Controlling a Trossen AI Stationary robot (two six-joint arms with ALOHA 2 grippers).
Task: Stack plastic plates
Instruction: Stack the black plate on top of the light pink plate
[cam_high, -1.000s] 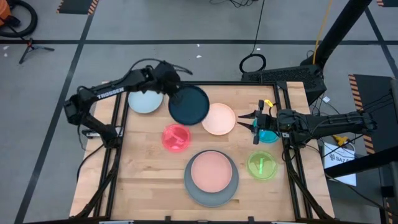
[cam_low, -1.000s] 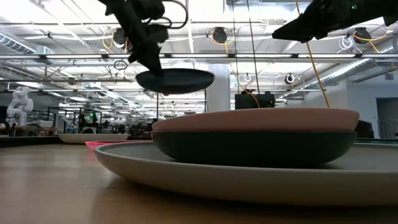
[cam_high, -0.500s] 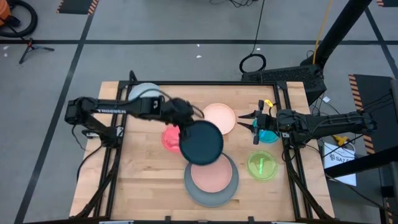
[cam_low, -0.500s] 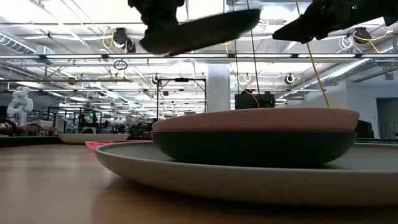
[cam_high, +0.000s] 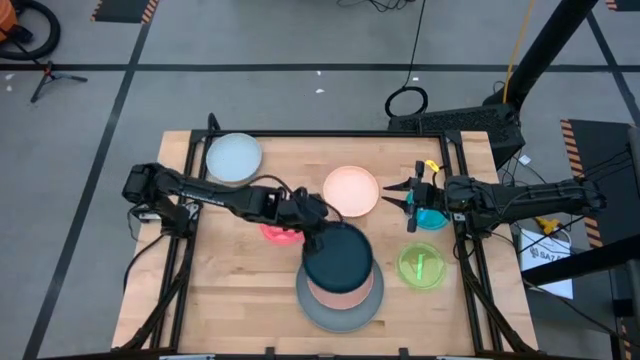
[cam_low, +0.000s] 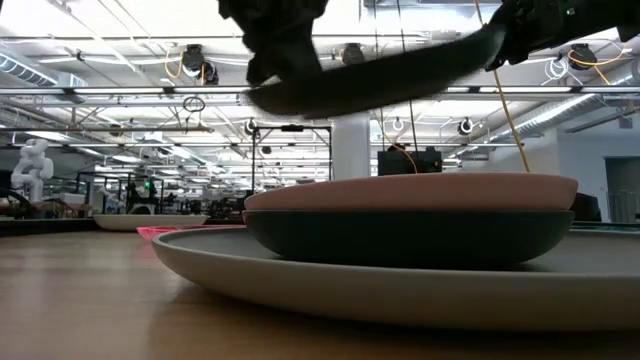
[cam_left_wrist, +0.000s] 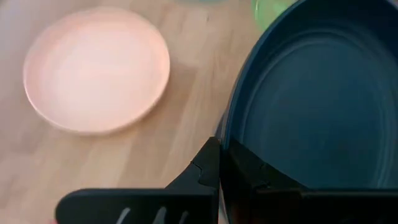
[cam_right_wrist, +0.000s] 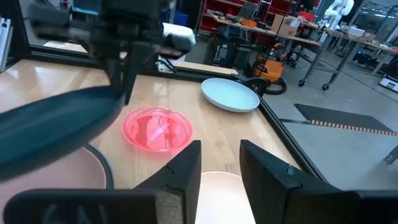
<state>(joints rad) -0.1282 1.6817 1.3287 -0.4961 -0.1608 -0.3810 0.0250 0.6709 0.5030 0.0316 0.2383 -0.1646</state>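
My left gripper (cam_high: 312, 228) is shut on a dark teal plate (cam_high: 338, 258), held in the air over the stack near the front middle. The stack is a large grey plate (cam_high: 318, 310), a dark plate (cam_low: 400, 235) that only the low view shows, and a pink plate (cam_high: 338, 293) on top. A cream plate (cam_high: 351, 191), a pale blue plate (cam_high: 233, 158), a green plate (cam_high: 421, 266) and a translucent magenta plate (cam_high: 276, 232) lie flat on the table. My right gripper (cam_high: 395, 196) hangs open and empty above a teal plate (cam_high: 431, 218). My left gripper pinches the dark teal plate's rim (cam_left_wrist: 225, 134) on its far-left side, with one finger (cam_left_wrist: 249, 174) on the inner face and the other (cam_left_wrist: 205, 171) on the outside. It comes from the table's left, slanting down. The plate is clear of the stack and tilted, its free side higher (cam_low: 470, 50).
The magenta plate is partly covered by my left arm. Black frame rails run along the table's left and right sides (cam_high: 470, 270). Bare wood (cam_high: 240, 290) lies left of the stack.
My left gripper has carried the dark teal plate from the far left toward the near edge and the right, past the magenta plate, until it hangs over the stack. The plate has tipped from level to tilted. My right arm has kept still.
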